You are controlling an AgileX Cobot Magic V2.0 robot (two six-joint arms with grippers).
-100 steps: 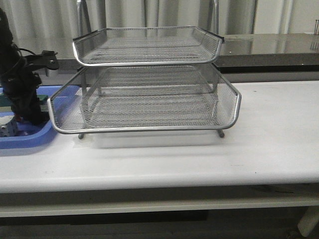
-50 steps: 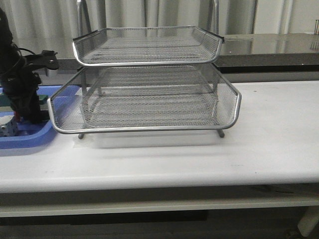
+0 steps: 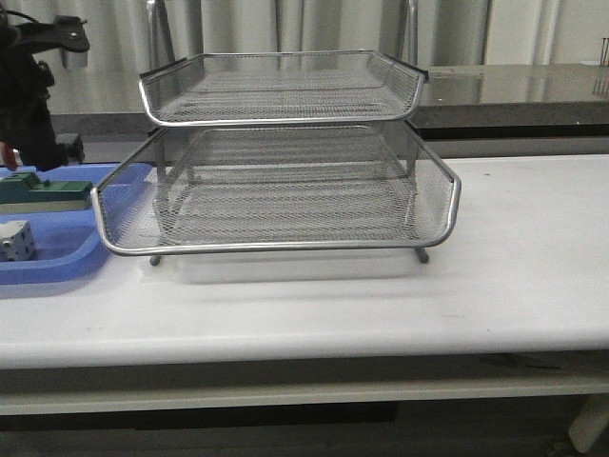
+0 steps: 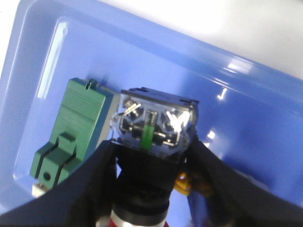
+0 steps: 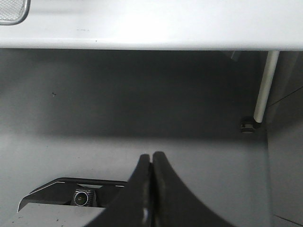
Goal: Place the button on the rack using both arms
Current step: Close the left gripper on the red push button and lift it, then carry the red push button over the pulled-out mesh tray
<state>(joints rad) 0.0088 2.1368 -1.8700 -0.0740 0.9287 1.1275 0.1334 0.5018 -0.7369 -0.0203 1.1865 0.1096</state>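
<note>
My left gripper [image 4: 154,147] is shut on the button [image 4: 154,127], its two black fingers clamped on the dark barrel. The clear rear block faces the camera and the red cap sits low between the fingers. In the front view the left arm [image 3: 27,105] hangs at the far left above the blue tray [image 3: 57,267], with a bit of the red cap [image 3: 9,155] showing at the frame edge. The silver wire rack [image 3: 285,190] stands mid-table, to the right of that arm. My right gripper [image 5: 151,156] is shut on nothing, out beyond the table's front edge.
A green block [image 3: 43,190] and a white cube-like part [image 3: 14,240] lie in the blue tray; the green block [image 4: 71,127] is under and beside the held button. A table leg [image 5: 262,85] stands near the right gripper.
The left arm has risen out of the blue tray with the button in its grip, uncovering the green block. The rack has not moved.
</note>
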